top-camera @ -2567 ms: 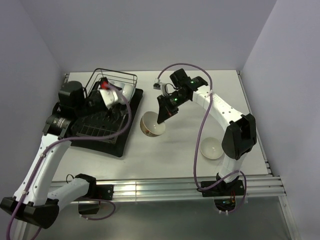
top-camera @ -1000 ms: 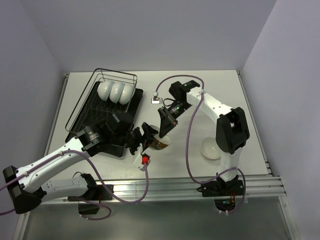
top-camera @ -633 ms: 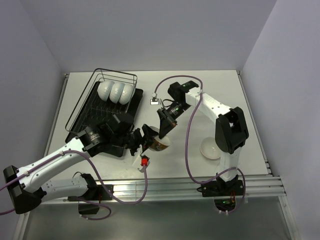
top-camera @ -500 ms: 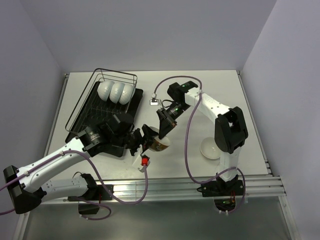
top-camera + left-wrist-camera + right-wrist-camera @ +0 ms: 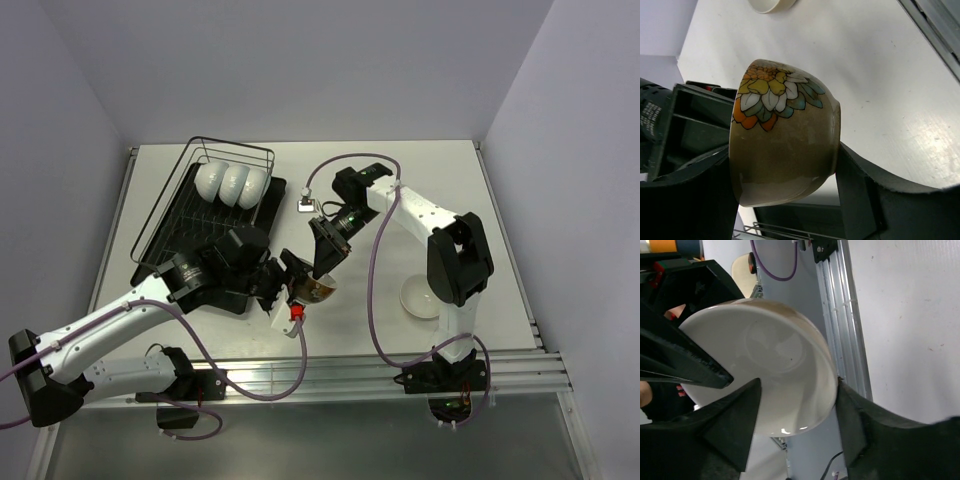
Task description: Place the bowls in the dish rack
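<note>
This looks like a handover: the left gripper (image 5: 288,281) clamps the flower-painted bowl (image 5: 785,150), while the right gripper (image 5: 799,385) has its jaws apart at the rim. Next, the bowl likely swings left into the dish rack (image 5: 185,225).

A white table (image 5: 400,170) sits boxed in by plain pale lilac walls: back wall (image 5: 300,60), left wall (image 5: 50,150), right wall (image 5: 585,150). An aluminium rail (image 5: 340,372) edges its near side, with a grey surface (image 5: 330,440) below. The light is soft and even.

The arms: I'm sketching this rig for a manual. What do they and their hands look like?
The left arm and right arm have white links, black joints and a trailing purple cable each. The left hand and right hand are black, two-fingered.
</note>
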Tool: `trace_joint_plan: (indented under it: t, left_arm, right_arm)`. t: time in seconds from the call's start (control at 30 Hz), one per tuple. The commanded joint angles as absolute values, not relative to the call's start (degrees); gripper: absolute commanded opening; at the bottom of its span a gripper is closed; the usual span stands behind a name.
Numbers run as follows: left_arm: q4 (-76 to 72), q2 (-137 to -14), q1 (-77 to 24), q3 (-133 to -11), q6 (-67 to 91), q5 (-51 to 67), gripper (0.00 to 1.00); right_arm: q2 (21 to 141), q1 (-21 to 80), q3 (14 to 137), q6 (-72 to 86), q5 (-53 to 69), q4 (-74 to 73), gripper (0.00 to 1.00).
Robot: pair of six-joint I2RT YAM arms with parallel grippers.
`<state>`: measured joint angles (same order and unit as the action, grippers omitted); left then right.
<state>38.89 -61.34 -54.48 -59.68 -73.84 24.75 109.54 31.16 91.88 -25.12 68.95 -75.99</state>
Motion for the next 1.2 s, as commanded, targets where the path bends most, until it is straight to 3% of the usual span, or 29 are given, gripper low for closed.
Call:
trace_joint_plan:
  t: [0.0,0.1,0.2,0.6,0.9,1.17]
  left_arm:
    - [36.47,-59.76,-54.84,-60.29,-70.58,25.05,0.00]
    - [37.18,-59.77,-54.76,-60.91,-68.82,25.22,0.00]
    - [36.92,-59.33,-54.67,-61.08,-67.24,25.40,0.00]
    - [36.04,-59.85,-51.86,-63.89,-57.76,28.46,0.00]
    - [38.49,-64.59,-40.00,-72.06,-48.87,37.08,0.00]
    - [47.01,-70.57,-22.87,-81.99,-50.09,46.84,0.00]
  right_arm:
    - [109.16,31.38,93.96,-24.70,70.23,-81.48,0.70]
    - [109.16,30.94,93.87,-23.74,69.70,-80.95,0.73]
    - [108.90,29.80,94.39,-22.25,69.35,-79.81,0.84]
    - [108.11,21.80,99.58,-14.33,67.24,-74.44,0.90]
    - [107.31,18.54,99.93,-15.20,67.68,-75.15,0.91]
    - [106.79,18.54,98.88,-15.91,67.76,-75.41,0.91]
